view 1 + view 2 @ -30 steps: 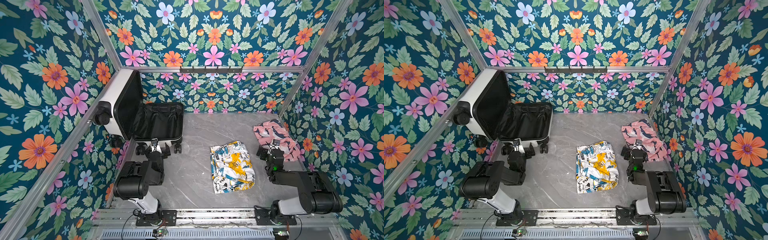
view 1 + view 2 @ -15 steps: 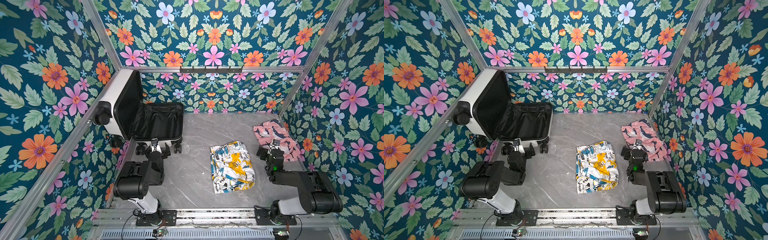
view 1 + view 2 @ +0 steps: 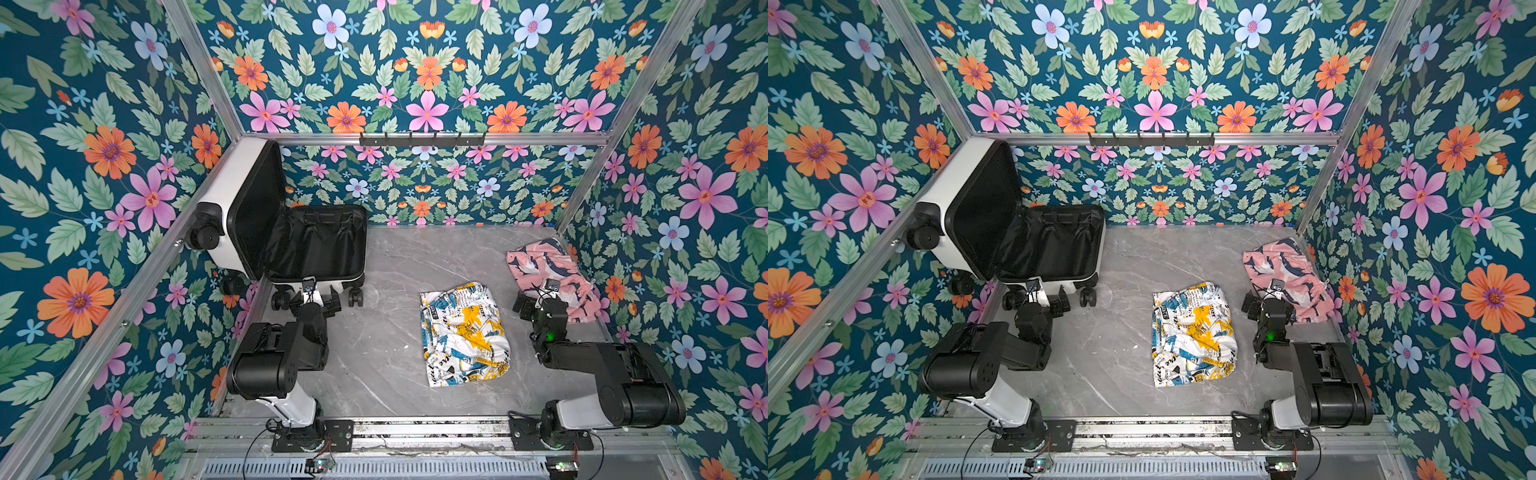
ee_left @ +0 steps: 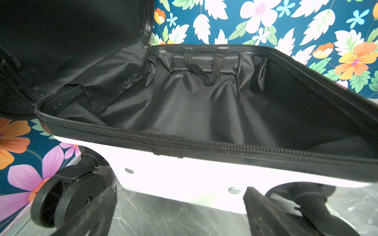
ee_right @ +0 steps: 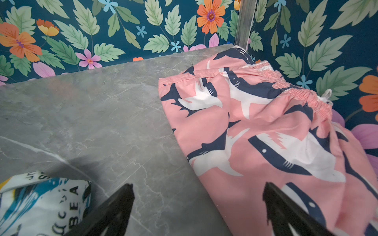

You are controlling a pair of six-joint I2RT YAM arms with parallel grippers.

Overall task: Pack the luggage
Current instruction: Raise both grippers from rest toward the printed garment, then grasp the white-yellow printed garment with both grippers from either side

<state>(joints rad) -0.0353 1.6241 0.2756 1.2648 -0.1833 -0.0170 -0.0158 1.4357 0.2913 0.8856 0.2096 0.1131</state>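
Observation:
The luggage lies open at the back left in both top views, its lid leaning on the left wall and its black-lined half empty. My left gripper is open just in front of the wheels. In the left wrist view my left gripper faces the white shell with only tabletop between the fingers. My right gripper is open at the near edge of pink shark-print shorts, holding nothing. A folded white, yellow and blue printed garment lies mid-table.
Floral walls close in the grey marble table on three sides, with aluminium posts in the corners. A black hook rail runs along the back wall. Both arm bases stand on the front rail.

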